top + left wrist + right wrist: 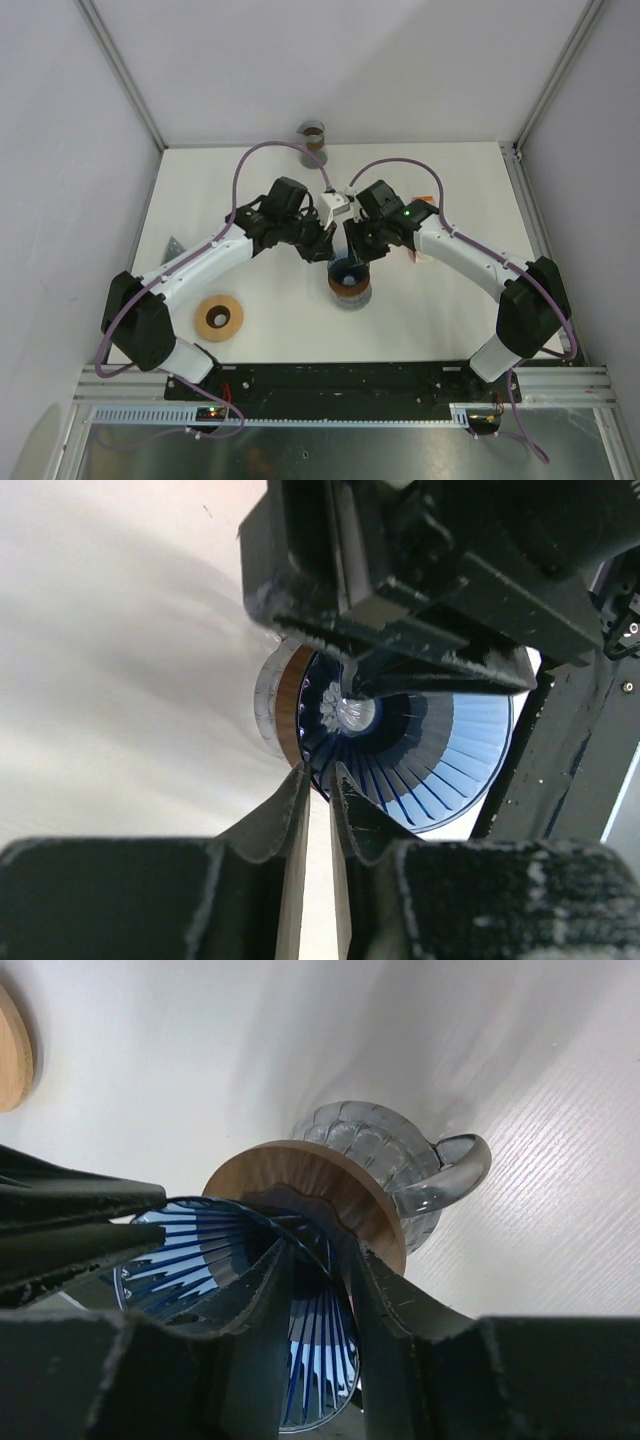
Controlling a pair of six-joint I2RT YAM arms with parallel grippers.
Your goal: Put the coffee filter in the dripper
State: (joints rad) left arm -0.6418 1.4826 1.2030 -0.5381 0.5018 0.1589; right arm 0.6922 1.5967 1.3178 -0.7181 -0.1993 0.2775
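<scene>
A ribbed blue glass dripper (190, 1250) with a round wooden collar (300, 1170) sits on a faceted clear carafe (365, 1145) on the white desk (440, 310). The right gripper (318, 1260) has its jaws narrowly parted astride the dripper's rim. Beside that rim, the jaws of the left gripper (318, 775) show a slim empty gap. I cannot make out the filter inside the dripper.

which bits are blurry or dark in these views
Left wrist: its own fingers are dark and soft, the blue dripper sharp. Right wrist: fingers dark, table grain crisp. Top external: even light, dripper small and partly hidden.
</scene>
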